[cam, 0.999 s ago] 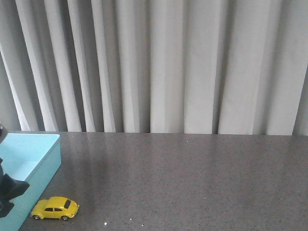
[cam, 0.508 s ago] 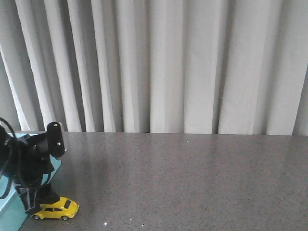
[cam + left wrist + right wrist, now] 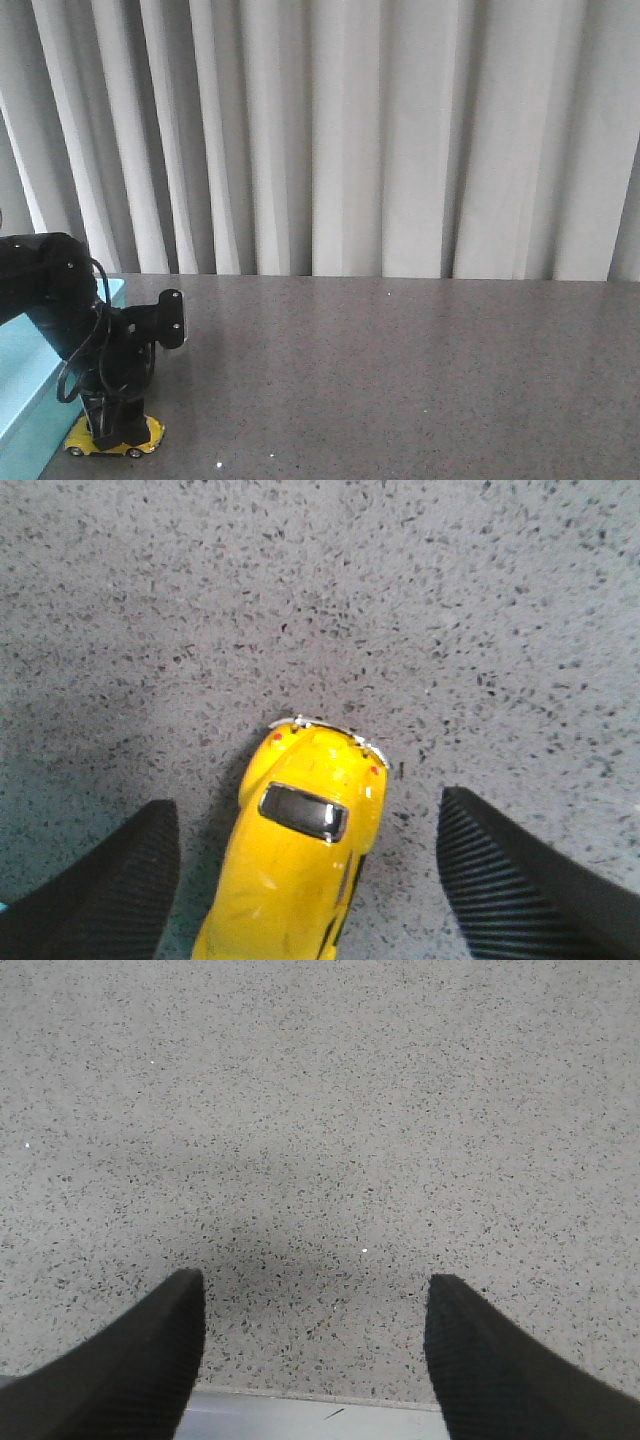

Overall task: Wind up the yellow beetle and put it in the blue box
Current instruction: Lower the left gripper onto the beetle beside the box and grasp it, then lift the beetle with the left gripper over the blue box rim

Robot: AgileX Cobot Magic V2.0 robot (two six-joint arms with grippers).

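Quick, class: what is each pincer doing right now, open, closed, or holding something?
Left pincer: open, fingers either side of the yellow beetle, not gripping it.
Right pincer: open, holding nothing, above the bare table.

Probably a lab or studio: speckled grey table (image 3: pixel 420 370) before pleated grey curtain (image 3: pixel 350 140).

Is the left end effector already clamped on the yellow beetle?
No, the left end effector is open, its fingers standing clear on either side of the yellow beetle.

No readable text, labels or nos. anywhere, incl. on the yellow beetle (image 3: pixel 300 855).
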